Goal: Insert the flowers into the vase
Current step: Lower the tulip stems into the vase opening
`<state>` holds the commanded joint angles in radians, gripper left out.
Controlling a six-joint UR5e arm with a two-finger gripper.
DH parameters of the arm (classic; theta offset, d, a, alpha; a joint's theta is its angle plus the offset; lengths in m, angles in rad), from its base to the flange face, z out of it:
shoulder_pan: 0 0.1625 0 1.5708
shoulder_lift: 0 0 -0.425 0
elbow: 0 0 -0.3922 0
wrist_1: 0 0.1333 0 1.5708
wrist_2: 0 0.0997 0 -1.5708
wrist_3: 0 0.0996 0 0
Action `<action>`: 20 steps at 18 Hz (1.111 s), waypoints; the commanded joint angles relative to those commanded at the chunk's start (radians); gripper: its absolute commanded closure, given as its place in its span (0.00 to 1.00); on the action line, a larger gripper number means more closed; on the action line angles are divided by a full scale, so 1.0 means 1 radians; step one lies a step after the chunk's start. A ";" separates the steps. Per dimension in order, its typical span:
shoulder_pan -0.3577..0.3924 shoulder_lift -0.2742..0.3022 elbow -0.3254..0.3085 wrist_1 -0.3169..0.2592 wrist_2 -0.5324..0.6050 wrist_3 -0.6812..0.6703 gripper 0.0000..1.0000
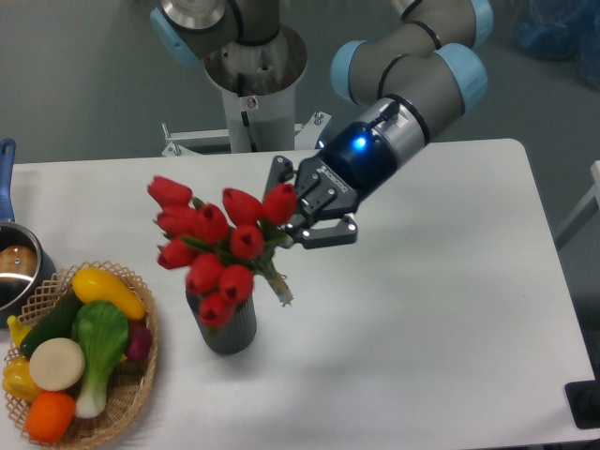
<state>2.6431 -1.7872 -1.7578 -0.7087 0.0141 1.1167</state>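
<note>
Flowers (217, 246) in tool (302, 217), vase (228, 328) mouth hidden behind buds

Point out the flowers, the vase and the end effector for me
flowers (223, 246), fixed camera view, on a red bud near the middle of the bunch.
vase (232, 332), fixed camera view, on its ribbed grey side wall.
end effector (298, 217), fixed camera view, midway between its fingertips.

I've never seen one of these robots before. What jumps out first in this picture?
A bunch of bright red flowers hangs tilted in mid-picture, over a dark grey vase on the white table. The gripper holds it from the right. At the lower left sits a wicker basket of colourful toy vegetables.
</note>
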 joint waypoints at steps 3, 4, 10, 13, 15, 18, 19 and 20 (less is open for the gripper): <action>-0.006 0.008 -0.008 0.000 -0.054 0.006 0.85; -0.008 0.011 -0.009 0.000 -0.054 0.006 0.85; -0.037 0.034 -0.075 -0.002 -0.052 0.032 0.85; -0.040 0.029 -0.091 -0.002 -0.052 0.058 0.85; -0.040 0.019 -0.091 -0.002 -0.051 0.078 0.85; -0.041 0.003 -0.092 -0.002 -0.045 0.100 0.85; -0.041 -0.003 -0.095 -0.002 -0.043 0.101 0.85; -0.041 -0.005 -0.098 -0.002 -0.043 0.106 0.85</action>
<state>2.6016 -1.7917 -1.8561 -0.7102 -0.0291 1.2225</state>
